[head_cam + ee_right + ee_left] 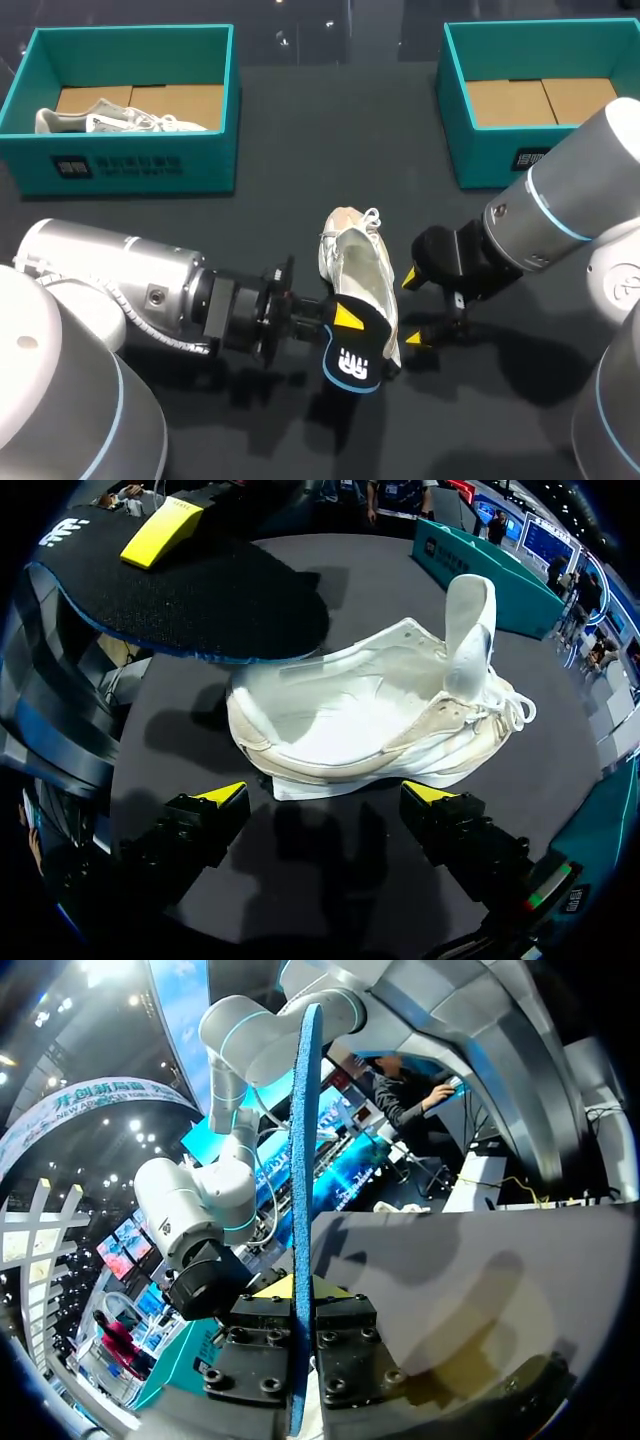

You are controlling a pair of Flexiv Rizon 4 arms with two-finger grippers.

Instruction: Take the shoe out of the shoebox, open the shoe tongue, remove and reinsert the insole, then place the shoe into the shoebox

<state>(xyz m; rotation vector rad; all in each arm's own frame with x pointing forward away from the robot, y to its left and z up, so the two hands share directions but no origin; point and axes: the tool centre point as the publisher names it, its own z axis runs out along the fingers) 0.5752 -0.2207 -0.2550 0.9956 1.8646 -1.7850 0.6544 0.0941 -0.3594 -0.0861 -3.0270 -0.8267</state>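
You are looking down on a dark table (300, 130) with your left arm (110, 280) coming in low from the near left and your right arm (570, 200) coming in from the right. Two teal boxes are standing at the far side: the left box (130, 165) is holding a second shoe (110, 122) lying against its near wall, and the right box (490, 150) is showing only its cardboard floor. A white shoe (355, 265) is lying on the table near the middle, well apart from both boxes, with its laces pointing toward the far side. In the right wrist view the shoe (370, 720) is lying just ahead of the fingers, its opening is facing the camera, and its tongue (468, 630) is standing up, folded out of the way. A black insole (355, 350) with a blue rim is hanging over the near, heel end of the shoe; whether it is touching the shoe cannot be told. Your left gripper (345, 325) is clamping this insole between its fingers, and in the left wrist view the insole (303, 1210) is showing edge-on, rising straight up out of the gripper (300, 1305). Your right gripper (412, 308) is sitting just beside the shoe's right side with its fingers spread wide and gripping nothing (328, 795).
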